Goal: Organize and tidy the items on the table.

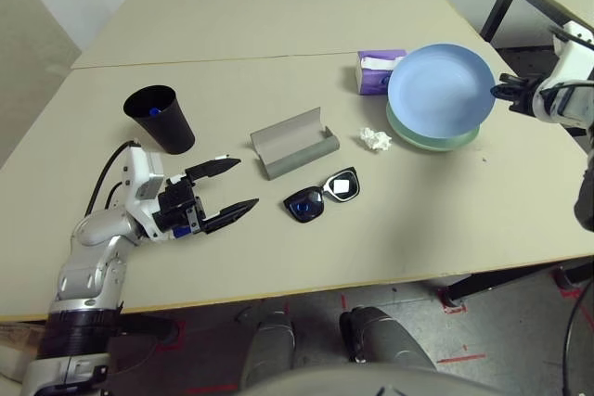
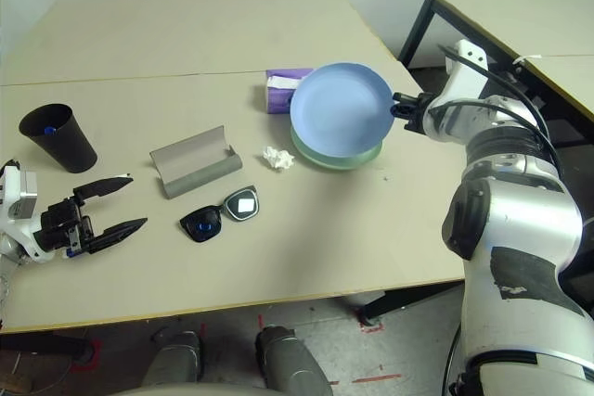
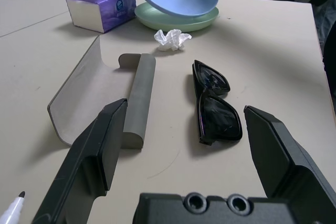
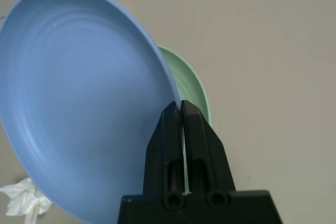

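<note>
While the right gripper (image 2: 397, 102) pinched the rim of the blue plate (image 1: 441, 87), holding it tilted just over the green plate (image 1: 444, 139), the stacking looked nearly done but not released. Beside the green plate lay the crumpled tissue (image 1: 376, 139); farther off sat the open glasses case (image 1: 293, 143) and the sunglasses (image 1: 321, 196), unpacked, and farthest the black cup (image 1: 161, 118) with a blue-capped marker inside. The left gripper (image 1: 225, 193) stood wide open and empty near the sunglasses, well apart from the green plate.
</note>
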